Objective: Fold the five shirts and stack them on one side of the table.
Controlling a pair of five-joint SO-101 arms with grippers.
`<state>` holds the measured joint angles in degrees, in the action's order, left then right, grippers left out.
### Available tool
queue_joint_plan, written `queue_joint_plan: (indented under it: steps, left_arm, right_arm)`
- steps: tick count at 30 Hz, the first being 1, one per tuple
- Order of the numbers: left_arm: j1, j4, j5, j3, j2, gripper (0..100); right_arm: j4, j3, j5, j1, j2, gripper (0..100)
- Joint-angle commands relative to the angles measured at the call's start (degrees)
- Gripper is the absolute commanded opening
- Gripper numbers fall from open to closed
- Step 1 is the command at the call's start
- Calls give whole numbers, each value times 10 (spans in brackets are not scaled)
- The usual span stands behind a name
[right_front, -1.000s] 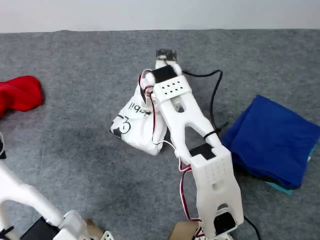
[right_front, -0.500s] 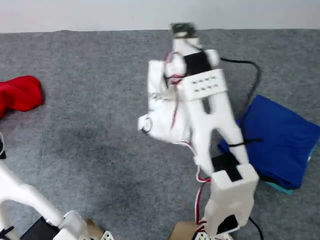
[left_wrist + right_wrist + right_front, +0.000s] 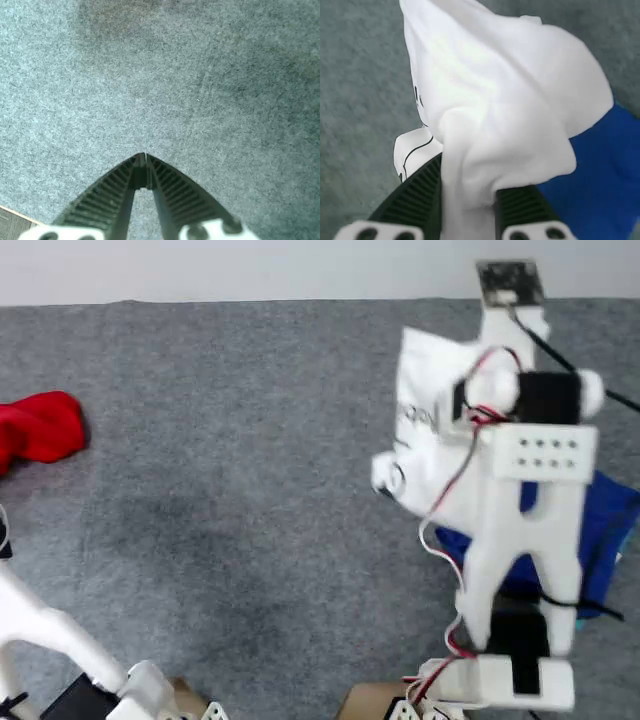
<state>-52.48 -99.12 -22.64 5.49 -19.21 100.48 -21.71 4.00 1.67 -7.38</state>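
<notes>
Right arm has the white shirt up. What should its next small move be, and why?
Probably carry the white shirt fully over the blue shirt: the right gripper is shut on it, and it overlaps only the blue shirt's edge.

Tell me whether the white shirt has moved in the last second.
Yes. Held by the right gripper, the white shirt has swung from mid-table toward the blue folded stack, away from the red shirt.

Looking like a robotics lab: loose wires [image 3: 460, 640] are trailing down a printed arm [image 3: 530, 530] above a felt-covered table [image 3: 200, 490]
</notes>
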Motion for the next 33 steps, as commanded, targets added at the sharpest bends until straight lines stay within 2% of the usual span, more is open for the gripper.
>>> queue_joint_plan:
  steps: [1,7,18,33]
  left_arm:
    - [2,-9,-4,-3,-20,5]
    - [2,-9,-4,-3,-20,5]
    - [3,-9,-4,-3,-19,5]
    - [3,-9,-4,-3,-18,5]
  right_arm:
    - [22,66,28,51,-82,8]
    - [0,133,66,116,-112,8]
    - [-67,142,136,201,-106,8]
    - [-291,341,225,259,-106,8]
